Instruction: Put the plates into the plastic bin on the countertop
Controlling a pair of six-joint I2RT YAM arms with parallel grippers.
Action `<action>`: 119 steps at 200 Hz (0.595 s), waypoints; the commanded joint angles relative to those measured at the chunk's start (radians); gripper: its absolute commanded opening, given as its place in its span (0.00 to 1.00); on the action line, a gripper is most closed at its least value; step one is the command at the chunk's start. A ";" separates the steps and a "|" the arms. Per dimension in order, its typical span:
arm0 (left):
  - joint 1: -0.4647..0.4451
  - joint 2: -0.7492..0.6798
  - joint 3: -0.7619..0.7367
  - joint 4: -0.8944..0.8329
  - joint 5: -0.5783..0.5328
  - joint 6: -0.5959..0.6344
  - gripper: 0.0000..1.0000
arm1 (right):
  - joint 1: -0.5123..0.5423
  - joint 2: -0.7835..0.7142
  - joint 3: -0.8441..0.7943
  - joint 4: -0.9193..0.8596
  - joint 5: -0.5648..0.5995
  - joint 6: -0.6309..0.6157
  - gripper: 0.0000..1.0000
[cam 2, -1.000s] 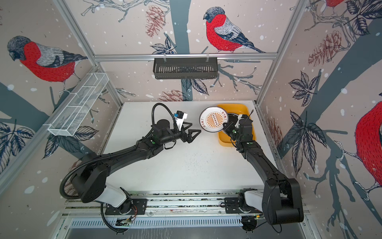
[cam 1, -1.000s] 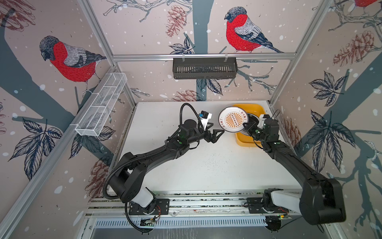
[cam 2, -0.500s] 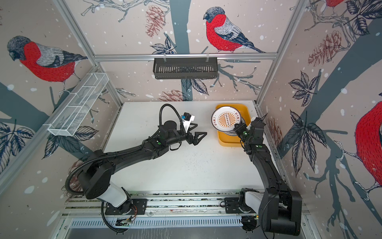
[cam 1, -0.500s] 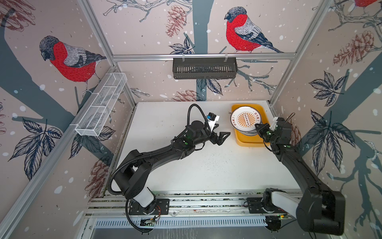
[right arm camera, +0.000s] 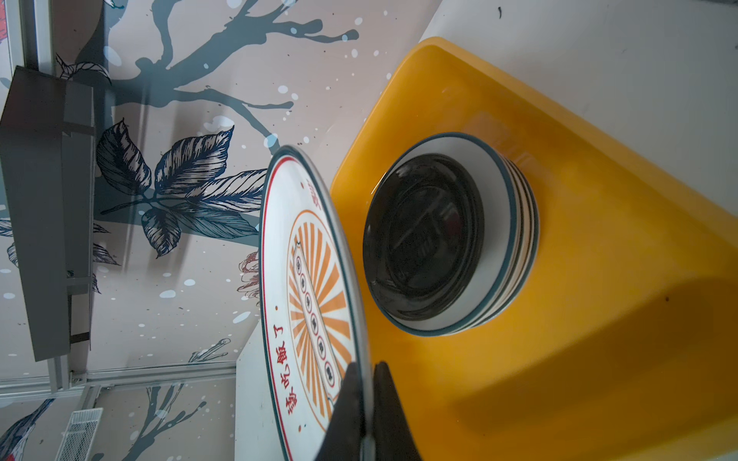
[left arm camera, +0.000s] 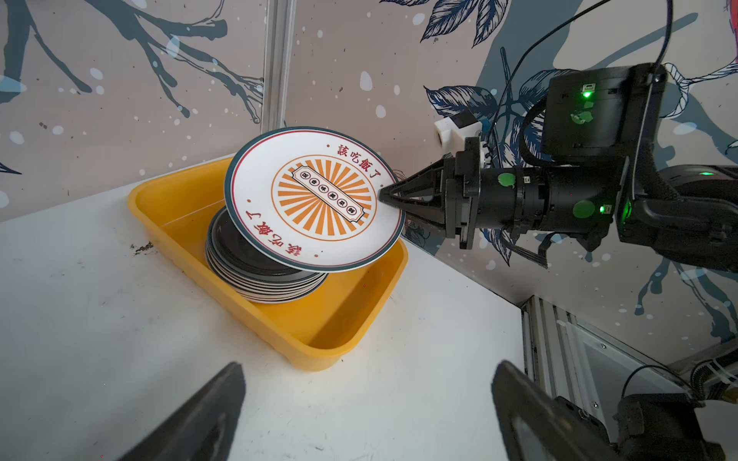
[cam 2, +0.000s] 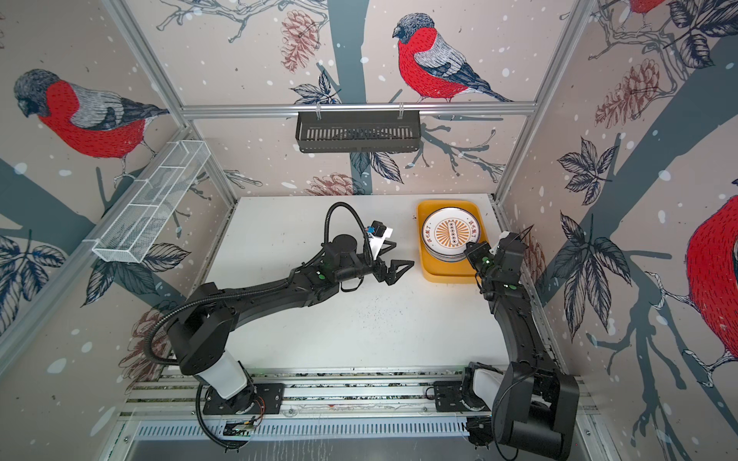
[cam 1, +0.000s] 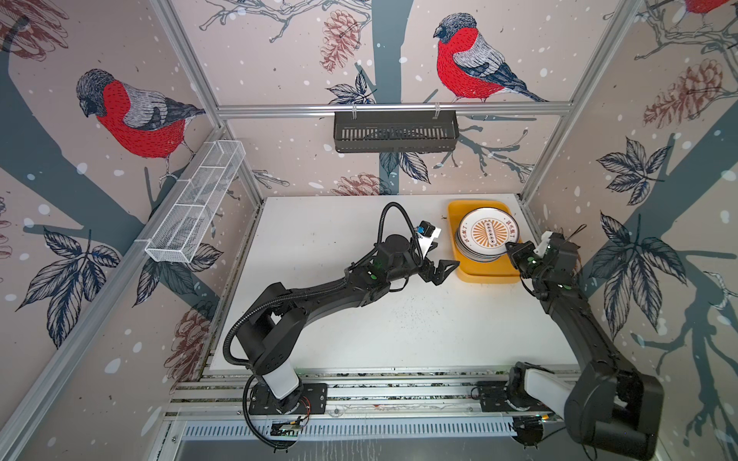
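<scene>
Left wrist view: right gripper (left arm camera: 384, 195) clamps a plate (left arm camera: 315, 203) by its rim, tilted over the stack (left arm camera: 263, 279) in the bin (left arm camera: 351, 323) just past its jaws; left gripper (cam 1: 441, 272) wide open, empty; countertop (cam 1: 359, 319) shows no other plates, likely last drop.

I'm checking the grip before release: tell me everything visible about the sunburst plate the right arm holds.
The sunburst plate is round, shallow, glossy white like ceramic, with a dark green rim, red ring, red lettering and an orange-rayed centre. The right claw, shut, pinches its rim; it hangs tilted over the plate stack in the yellow bin.
</scene>
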State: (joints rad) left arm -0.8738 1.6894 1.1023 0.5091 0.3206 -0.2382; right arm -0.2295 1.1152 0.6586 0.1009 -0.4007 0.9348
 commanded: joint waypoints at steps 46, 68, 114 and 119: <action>-0.011 0.038 0.046 -0.017 -0.015 0.028 0.96 | -0.039 0.025 -0.026 0.081 -0.054 -0.009 0.01; -0.012 0.043 0.053 -0.018 -0.021 0.025 0.96 | -0.039 0.049 -0.034 0.103 -0.063 0.002 0.01; -0.013 0.052 0.053 -0.004 -0.034 0.014 0.96 | -0.041 0.096 -0.024 0.145 -0.059 0.012 0.01; -0.013 0.053 0.053 -0.004 -0.035 0.018 0.96 | -0.041 0.103 -0.023 0.150 -0.059 0.013 0.01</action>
State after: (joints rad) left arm -0.8856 1.7355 1.1450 0.4808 0.3035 -0.2321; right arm -0.2695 1.1973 0.6224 0.1585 -0.4450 0.9390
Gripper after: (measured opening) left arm 0.963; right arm 0.078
